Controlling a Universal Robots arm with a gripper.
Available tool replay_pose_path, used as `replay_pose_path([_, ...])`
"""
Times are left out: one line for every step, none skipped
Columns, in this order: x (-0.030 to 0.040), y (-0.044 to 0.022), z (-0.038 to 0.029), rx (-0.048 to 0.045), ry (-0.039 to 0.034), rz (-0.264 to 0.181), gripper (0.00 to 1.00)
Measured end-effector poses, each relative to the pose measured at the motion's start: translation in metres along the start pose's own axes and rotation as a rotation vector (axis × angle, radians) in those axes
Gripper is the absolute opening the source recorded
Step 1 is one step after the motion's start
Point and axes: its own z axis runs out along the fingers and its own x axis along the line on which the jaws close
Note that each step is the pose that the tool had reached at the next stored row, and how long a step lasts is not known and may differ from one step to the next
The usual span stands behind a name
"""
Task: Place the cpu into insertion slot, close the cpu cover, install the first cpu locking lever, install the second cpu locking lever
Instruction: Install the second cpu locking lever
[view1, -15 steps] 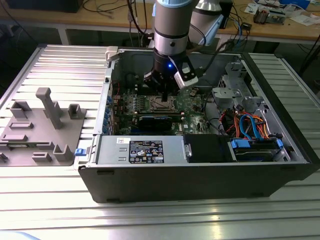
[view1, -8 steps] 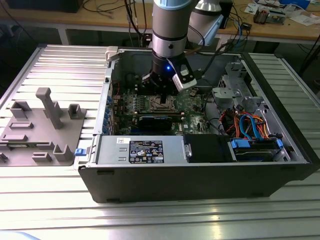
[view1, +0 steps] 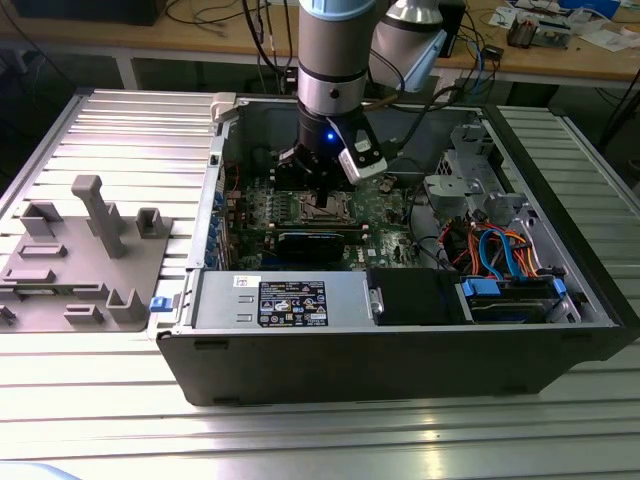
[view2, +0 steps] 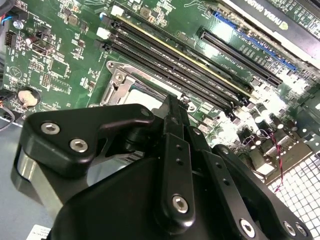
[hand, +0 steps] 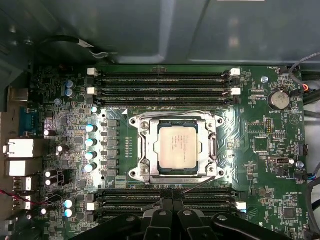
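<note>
Computer case (view1: 400, 350): open-topped dark chassis lying on a ribbed metal table (view1: 320, 440); a white-and-black label panel sits on the grey power-supply box near its front wall, print too small to make out.
Fixture tray (view1: 80, 265): grey moulded holder with upright posts, on the table at the exterior view's left, well apart from the case interior.
Arm (view1: 335, 60): descends vertically into the case, above the green motherboard (hand: 260, 165).
Gripper (hand: 171, 196): black fingers (view2: 172, 125) pressed together, tips meeting with no gap between them; nothing is pinched. In the first wrist view the tips lie over the memory slots just beside the socket, close to a thin wire lever (hand: 200, 184); contact with the lever cannot be told.
Cpu cover (hand: 142, 150): silver frame lying flat around the chip, closed.
Insertion slot (hand: 181, 173): black-framed socket beneath the cover, between two banks of long black memory slots.
Cpu (hand: 180, 147): seated in the slot, its silver face showing through the cover's window.
Writing: faint marking on the chip face and white silkscreen on the board, not legible.
</note>
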Motion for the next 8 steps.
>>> replay_pose_path([0.0000,0.0000,0.0000,0.0000,0.0001,0.000,0.11])
replay_pose_path([0.0000,0.0000,0.0000,0.0000,0.0000,0.000,0.11])
replay_pose_path([0.0000,-0.0001,-0.0001,0.0001,0.0001,0.000,0.11])
replay_pose_path([0.0000,-0.0001,0.0000,0.0000,0.0000,0.000,0.11])
replay_pose_path([0.0000,-0.0001,0.0000,0.0000,0.0001,0.000,0.11])
replay_pose_path([0.0000,-0.0002,0.0000,0.0000,0.0000,0.000,0.11])
replay_pose_path([0.0000,-0.0002,0.0000,0.0001,0.0001,0.000,0.11])
replay_pose_path([-0.0001,-0.0003,0.0000,-0.0001,0.0016,0.000,0.11])
